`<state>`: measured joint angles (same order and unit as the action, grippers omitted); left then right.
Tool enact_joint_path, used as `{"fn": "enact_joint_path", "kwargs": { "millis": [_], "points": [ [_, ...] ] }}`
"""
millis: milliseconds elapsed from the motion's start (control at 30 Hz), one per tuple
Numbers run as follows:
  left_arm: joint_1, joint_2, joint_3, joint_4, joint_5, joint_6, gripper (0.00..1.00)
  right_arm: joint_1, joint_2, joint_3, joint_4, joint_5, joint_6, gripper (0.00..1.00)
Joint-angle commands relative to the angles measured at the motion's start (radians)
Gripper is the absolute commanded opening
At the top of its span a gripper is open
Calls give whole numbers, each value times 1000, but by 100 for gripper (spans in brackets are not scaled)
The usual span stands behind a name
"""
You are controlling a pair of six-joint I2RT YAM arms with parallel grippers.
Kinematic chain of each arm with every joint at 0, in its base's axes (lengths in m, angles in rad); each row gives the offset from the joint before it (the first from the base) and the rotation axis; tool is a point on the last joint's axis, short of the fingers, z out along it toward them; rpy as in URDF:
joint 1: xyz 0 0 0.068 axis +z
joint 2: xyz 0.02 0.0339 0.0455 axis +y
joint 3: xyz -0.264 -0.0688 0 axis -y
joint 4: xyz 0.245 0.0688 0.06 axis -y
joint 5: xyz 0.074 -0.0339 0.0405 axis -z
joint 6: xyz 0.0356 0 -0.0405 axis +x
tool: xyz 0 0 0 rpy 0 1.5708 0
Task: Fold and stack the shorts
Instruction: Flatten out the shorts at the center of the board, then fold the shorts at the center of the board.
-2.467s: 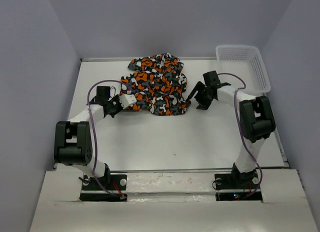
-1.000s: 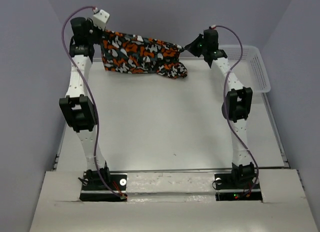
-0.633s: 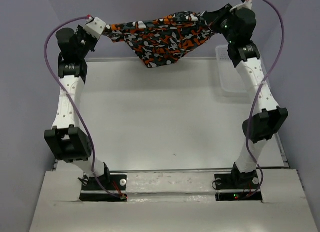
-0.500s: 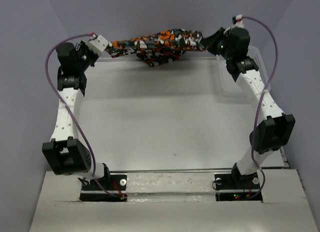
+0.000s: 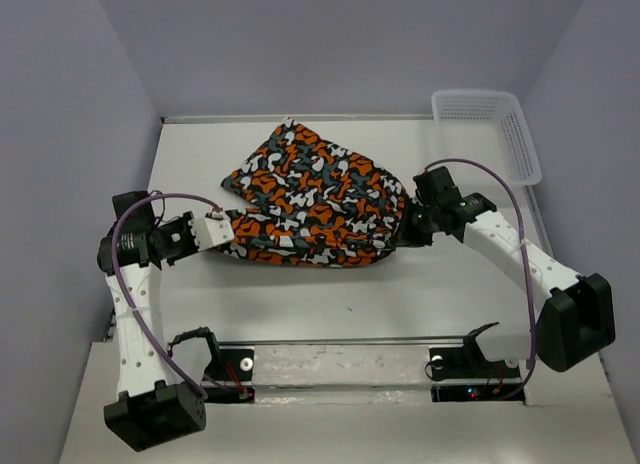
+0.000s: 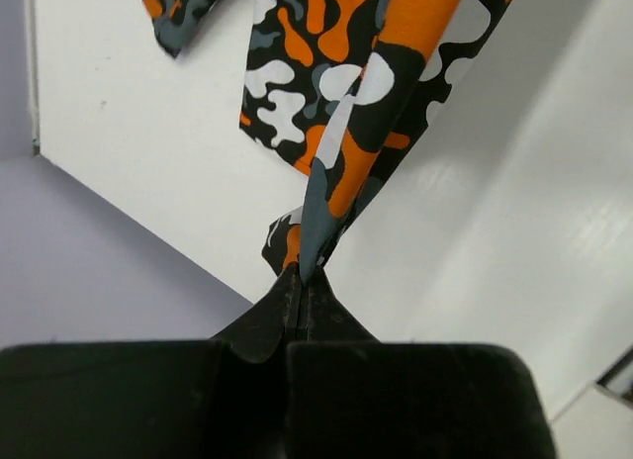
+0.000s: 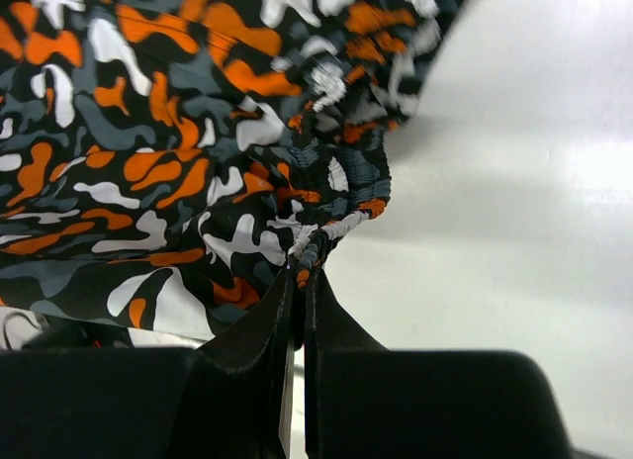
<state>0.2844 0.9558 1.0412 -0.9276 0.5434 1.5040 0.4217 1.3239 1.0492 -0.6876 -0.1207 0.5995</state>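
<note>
One pair of shorts (image 5: 310,199) with a blotchy orange, black, grey and white print lies spread on the white bench (image 5: 350,284), reaching from one pincer to the other. The left pincer (image 5: 222,224) is clenched on a thin corner of the cloth. The right pincer (image 5: 404,227) is clamped on a puckered, gathered edge at the opposite end. Beyond the right pincer, well apart from it at the bench's far corner, sits a white mesh basket (image 5: 500,124).
</note>
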Motion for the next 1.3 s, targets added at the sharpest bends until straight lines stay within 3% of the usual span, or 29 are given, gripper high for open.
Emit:
{"fn": "enact_joint_path", "kwargs": {
  "millis": [0,100,167,267,300,333,400,533,700,833,967,1267],
  "points": [
    [29,-51,-30,-205,-158,226,0,-6,23,-32,-217,26,-40,1],
    [30,-36,-15,-203,-155,260,0,-6,26,0,-263,18,-47,1],
    [29,35,37,-163,-62,225,0,-6,32,32,-265,53,-27,1],
    [1,137,121,63,30,-23,0,-6,93,139,-270,93,12,1],
    [-32,158,152,213,44,-84,0,-6,112,202,-268,96,22,1],
    [-53,197,163,301,38,-216,0,-18,151,233,-259,104,42,1],
    [-121,248,212,506,-20,-328,0,-38,194,314,-248,105,49,1],
    [-202,432,327,624,-118,-438,0,-89,290,374,-231,159,51,1],
    [-278,633,476,829,-221,-592,0,-162,290,354,-86,168,121,1],
    [-330,791,676,854,-318,-703,0,-172,377,417,-63,165,146,1],
    [-335,917,763,859,-387,-743,0,-181,435,448,-30,142,186,1],
    [-353,1020,758,1012,-490,-777,0,-190,544,604,-24,161,209,1]
  ]
}}
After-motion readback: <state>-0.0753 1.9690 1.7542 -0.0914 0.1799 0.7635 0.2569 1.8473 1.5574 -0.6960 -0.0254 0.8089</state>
